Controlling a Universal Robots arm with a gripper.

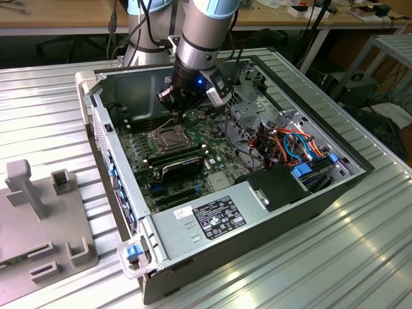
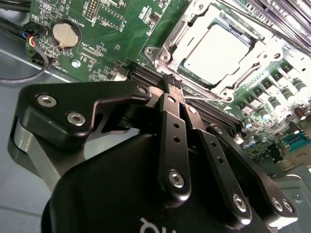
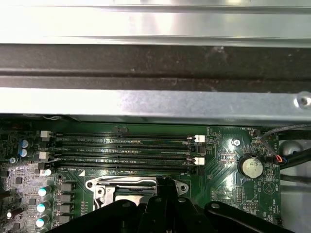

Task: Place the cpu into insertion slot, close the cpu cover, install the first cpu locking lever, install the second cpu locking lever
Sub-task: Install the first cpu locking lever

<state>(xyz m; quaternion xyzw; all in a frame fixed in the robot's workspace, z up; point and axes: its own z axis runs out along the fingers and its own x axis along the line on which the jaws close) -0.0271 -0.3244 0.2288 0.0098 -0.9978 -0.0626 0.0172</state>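
My gripper (image 2: 172, 83) hangs just beside one edge of the insertion slot (image 1: 154, 140). Its fingers are drawn narrow, the tips all but together. The cpu (image 2: 214, 48) sits flat inside the insertion slot, silver face up. The cpu cover (image 2: 175, 36) lies down over the slot, its window framing the chip. A thin wire locking lever (image 2: 209, 98) runs along the slot edge nearest my fingertips; whether I clamp it cannot be determined. Long black memory slots (image 3: 126, 150) run beside the slot. A coin cell (image 2: 64, 35) sits well apart from it.
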